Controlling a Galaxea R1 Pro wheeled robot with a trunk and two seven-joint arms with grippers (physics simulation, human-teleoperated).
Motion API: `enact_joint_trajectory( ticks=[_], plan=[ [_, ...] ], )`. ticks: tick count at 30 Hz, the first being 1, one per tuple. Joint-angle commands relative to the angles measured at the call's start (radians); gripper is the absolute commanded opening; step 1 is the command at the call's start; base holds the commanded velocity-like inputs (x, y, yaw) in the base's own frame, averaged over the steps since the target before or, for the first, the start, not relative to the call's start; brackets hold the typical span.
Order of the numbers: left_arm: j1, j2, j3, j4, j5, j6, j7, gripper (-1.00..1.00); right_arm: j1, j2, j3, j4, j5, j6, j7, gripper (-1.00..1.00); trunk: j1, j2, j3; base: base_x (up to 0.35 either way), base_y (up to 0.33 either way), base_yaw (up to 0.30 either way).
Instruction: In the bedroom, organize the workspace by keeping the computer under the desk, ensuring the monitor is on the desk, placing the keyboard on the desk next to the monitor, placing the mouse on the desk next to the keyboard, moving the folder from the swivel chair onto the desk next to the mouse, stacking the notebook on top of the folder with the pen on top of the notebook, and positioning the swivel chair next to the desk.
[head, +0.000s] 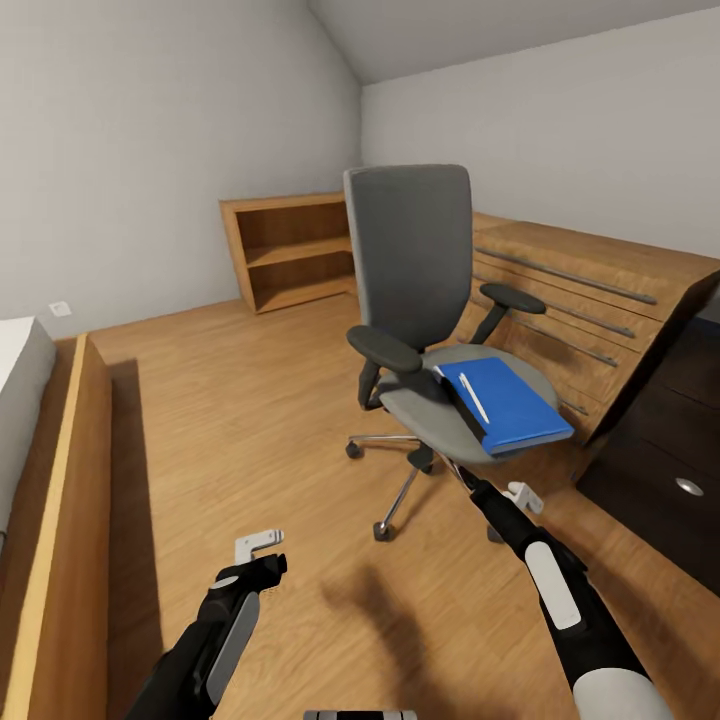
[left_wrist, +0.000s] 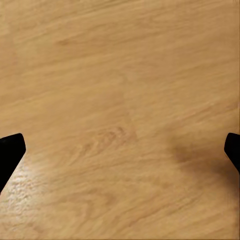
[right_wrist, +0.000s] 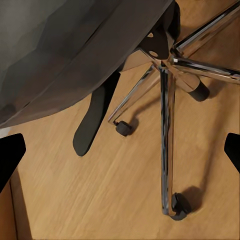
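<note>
Grey upholstered swivel chair (head: 415, 300) is seen mid-room on a chrome base. A bright blue folder (head: 510, 405) lies on its seat, near-right; dark notebook (head: 462, 408) edge and a light pen (head: 474, 397) are seen on it. Left gripper (head: 262, 548) and right gripper (head: 520, 494): fingers spread, nothing held.

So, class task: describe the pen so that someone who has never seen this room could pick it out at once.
Find the grey swivel chair in the middle of the wooden floor. A bright blue folder lies on its seat, over a dark notebook whose edge peeks out. The pen is the thin white stick lying slantwise on the blue, the only pale thing there.
</note>
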Motion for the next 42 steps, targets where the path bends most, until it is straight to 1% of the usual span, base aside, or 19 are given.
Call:
enact_joint_trajectory(
  ticks=[1,29,38,42],
  plan=[
    [0.0,0.0,-0.003,-0.001,0.01,0.002,0.009,1.0,-0.001,0.0,-0.003,-0.001,-0.01,0.007,0.004,1.0,0.0,0.0,-0.001,0.312,0.0,0.0],
    [0.0,0.0,-0.002,-0.001,0.012,0.002,0.008,1.0,-0.001,0.0,-0.002,-0.001,-0.01,0.006,0.003,1.0,0.0,0.0,-0.001,0.318,0.0,0.0],
    [0.0,0.0,-0.002,-0.001,0.012,0.002,0.008,1.0,-0.001,0.0,-0.002,-0.001,-0.01,0.006,0.003,1.0,0.0,0.0,-0.001,0.256,0.0,0.0],
    [0.0,0.0,-0.002,-0.001,0.011,0.002,0.008,1.0,-0.001,0.0,-0.002,-0.001,-0.01,0.006,0.003,1.0,0.0,0.0,-0.001,0.118,0.0,0.0]
  ],
)
